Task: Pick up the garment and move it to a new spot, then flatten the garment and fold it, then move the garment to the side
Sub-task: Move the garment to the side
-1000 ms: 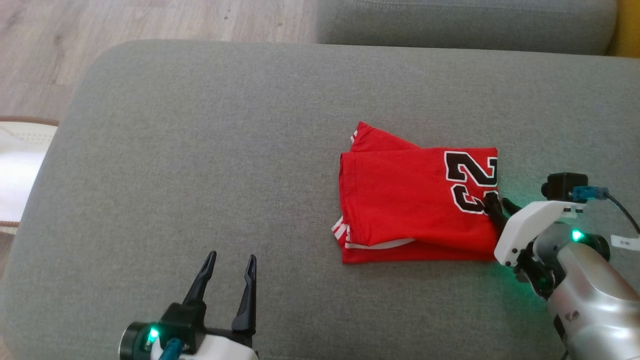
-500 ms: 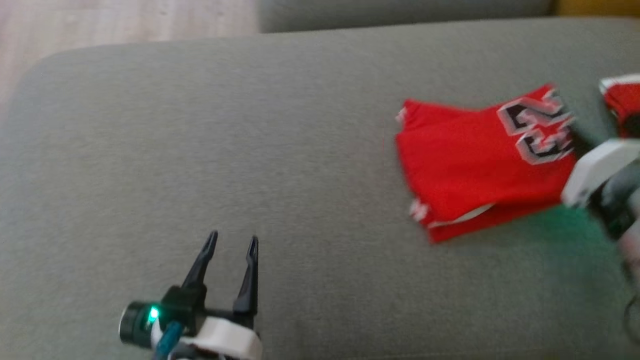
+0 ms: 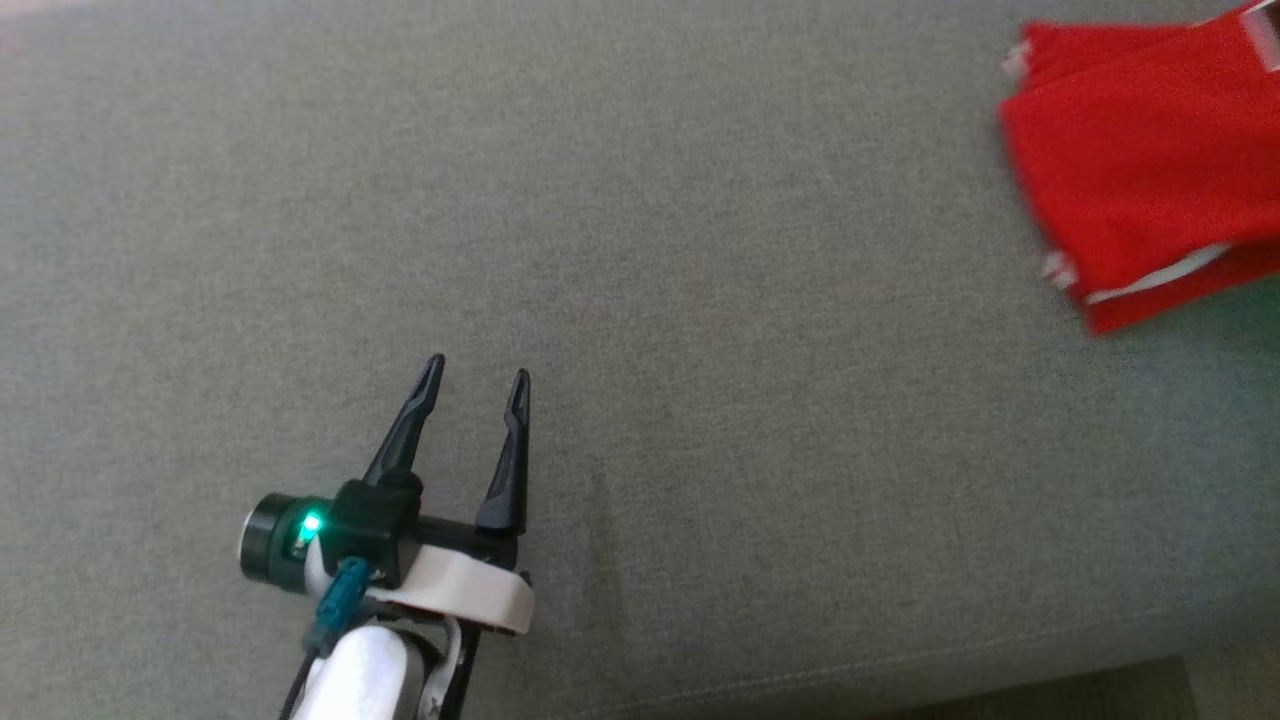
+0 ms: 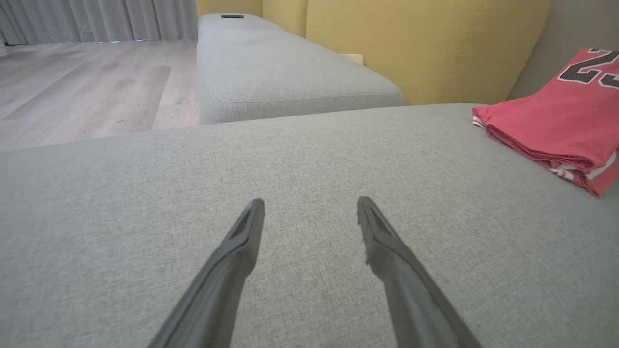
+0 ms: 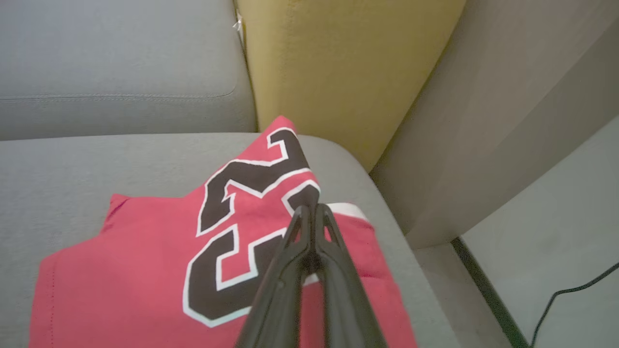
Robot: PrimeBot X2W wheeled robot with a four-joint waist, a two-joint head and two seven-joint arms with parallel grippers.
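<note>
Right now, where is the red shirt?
The shirt lies folded on the grey cushion at the head view's upper right, far from the open left pincer. The right pincer is shut on its numbered edge, near the yellow backrest.

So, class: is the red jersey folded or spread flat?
Folded: the jersey lies in stacked layers, with doubled edges showing along its near side.

Left claw (image 3: 478,367): two long dark tapering fingers (image 3: 405,440), black block base, white curved bracket (image 3: 470,590), black cylinder with green light (image 3: 311,523), teal plug (image 3: 340,600), pale silver forearm (image 3: 360,685). Right claw (image 5: 312,208): dark grey slotted fingers.
</note>
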